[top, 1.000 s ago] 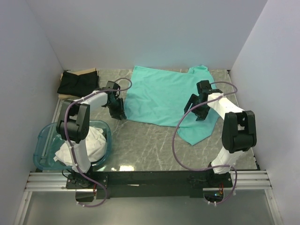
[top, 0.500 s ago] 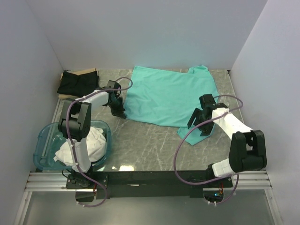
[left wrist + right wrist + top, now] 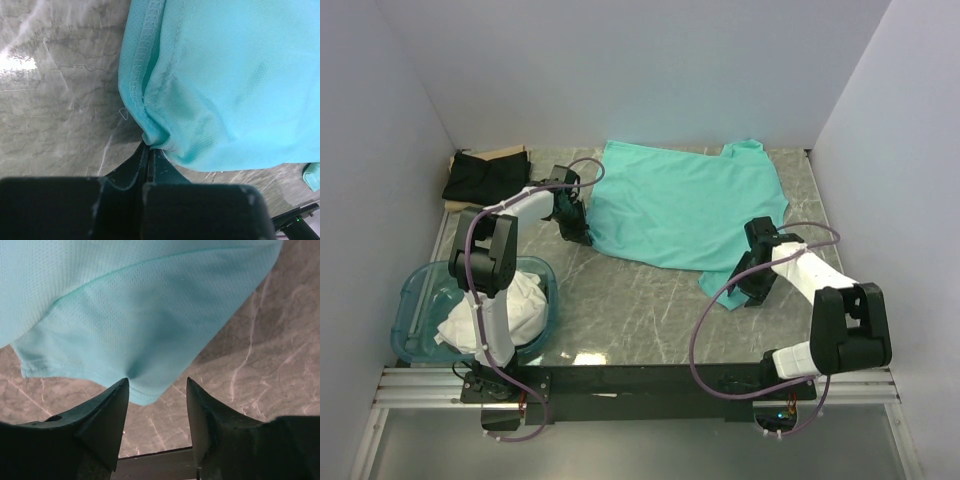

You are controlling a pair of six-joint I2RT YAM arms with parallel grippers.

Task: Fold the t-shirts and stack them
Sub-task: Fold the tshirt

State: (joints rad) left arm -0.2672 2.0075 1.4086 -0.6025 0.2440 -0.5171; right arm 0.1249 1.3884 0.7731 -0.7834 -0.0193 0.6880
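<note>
Bright, even light; glare on the table (image 3: 20, 62), wrist views' near fingers (image 3: 100, 430) blurred

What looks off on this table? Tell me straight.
The mint-teal shirt lies skewed, one corner bunched in the shut left end effector, a flap reaching into the open right end effector. White shirts sit crumpled in the blue tub.

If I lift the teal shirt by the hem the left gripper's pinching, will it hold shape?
Probably not: the teal shirt puckers into folds at the left gripper, so it should sag and drape. The thin knit looks light. Its other corner sits unclamped at the open right gripper, so it would likely trail on the table.
</note>
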